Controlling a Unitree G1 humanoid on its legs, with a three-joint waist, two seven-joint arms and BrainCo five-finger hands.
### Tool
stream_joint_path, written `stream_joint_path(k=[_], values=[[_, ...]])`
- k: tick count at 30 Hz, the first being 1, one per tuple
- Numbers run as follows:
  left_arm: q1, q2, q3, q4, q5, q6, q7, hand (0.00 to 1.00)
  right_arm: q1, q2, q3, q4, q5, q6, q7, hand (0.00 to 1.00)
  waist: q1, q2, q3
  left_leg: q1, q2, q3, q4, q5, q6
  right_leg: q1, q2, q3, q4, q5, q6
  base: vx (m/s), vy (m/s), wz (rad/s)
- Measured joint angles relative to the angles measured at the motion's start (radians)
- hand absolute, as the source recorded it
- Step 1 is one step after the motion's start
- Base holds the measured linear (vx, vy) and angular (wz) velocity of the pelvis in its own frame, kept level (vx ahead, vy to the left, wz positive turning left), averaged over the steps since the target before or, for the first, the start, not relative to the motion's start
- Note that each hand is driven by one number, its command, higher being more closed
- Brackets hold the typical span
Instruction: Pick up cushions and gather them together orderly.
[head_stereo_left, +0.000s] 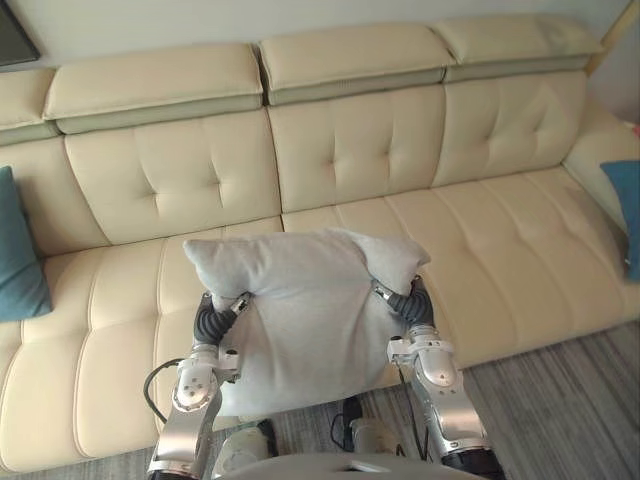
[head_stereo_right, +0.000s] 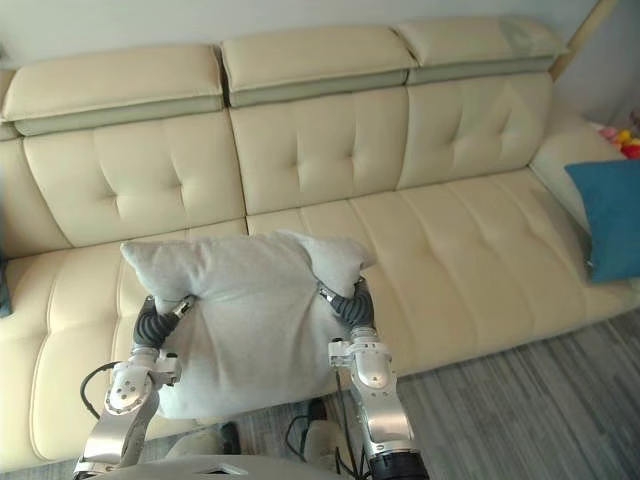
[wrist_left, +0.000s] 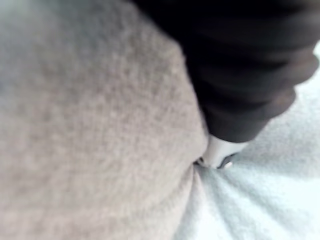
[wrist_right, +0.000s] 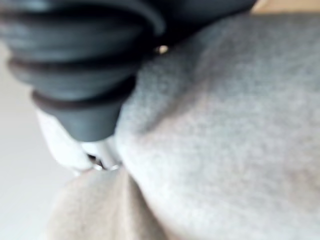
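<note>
Through the left eye: grey cushion (head_stereo_left: 305, 320) held up between left hand (head_stereo_left: 214, 320) and right hand (head_stereo_left: 412, 303) before the cream sofa (head_stereo_left: 500, 240), teal cushion (head_stereo_left: 18, 250) at its left end. Through the right eye: second teal cushion (head_stereo_right: 610, 215) at the right end. Through both wrists: hands sunk in grey cloth, fingertips pinching it.

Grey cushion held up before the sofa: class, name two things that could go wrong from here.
1. The left hand and right hand hold the grey cushion near its top corners, its bulk hanging; it may slip out.
2. The left teal cushion and right teal cushion lie at opposite ends of the sofa, so gathering may need a long carry, risking a drop.
</note>
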Motion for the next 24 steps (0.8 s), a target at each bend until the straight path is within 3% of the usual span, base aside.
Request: stream_joint_path(k=[1,7,18,21,24], values=[[-0.001,0.001,-0.003,0.001,-0.009,-0.001,0.007,1.0,-0.006,-0.003,0.002,-0.001,0.0,-0.001,0.001,1.0,-0.004,0.011,0.006,-0.013,0.006,-0.039,-0.01,0.019,-0.014,0.026,0.011,-0.033,-0.05,0.024,-0.014,-0.07,-0.096,0.51],[0.001,-0.001,-0.023,0.001,-0.009,-0.001,0.006,1.0,0.012,-0.004,-0.01,0.004,0.001,-0.001,0.001,1.0,-0.008,0.016,0.006,0.018,0.013,-0.126,-0.147,0.134,-0.056,0.085,0.032,-0.135,-0.143,0.073,-0.045,-0.03,-0.122,0.47],[-0.011,-0.007,-0.038,0.0,-0.006,-0.001,0.013,1.0,0.005,0.005,-0.019,0.002,-0.004,-0.001,-0.015,1.0,-0.028,0.025,-0.007,0.05,0.0,-0.094,-0.214,0.161,-0.052,0.12,0.028,-0.121,-0.245,0.126,-0.039,-0.01,0.005,-0.05],[-0.085,-0.006,-0.042,0.0,0.013,-0.001,0.057,1.0,-0.065,0.015,-0.012,0.0,-0.061,-0.001,-0.09,1.0,-0.028,0.028,-0.007,-0.02,-0.001,-0.09,-0.211,0.175,-0.052,0.046,0.028,-0.11,-0.246,0.152,-0.041,-0.05,0.013,-0.1],[-0.243,0.005,-0.041,0.001,0.041,-0.001,0.15,1.0,-0.245,0.022,-0.007,0.008,-0.149,-0.001,-0.207,1.0,-0.026,0.034,0.027,-0.117,-0.002,-0.072,-0.209,0.204,-0.049,-0.055,0.027,-0.096,-0.252,0.195,-0.042,-0.09,0.014,-0.14]])
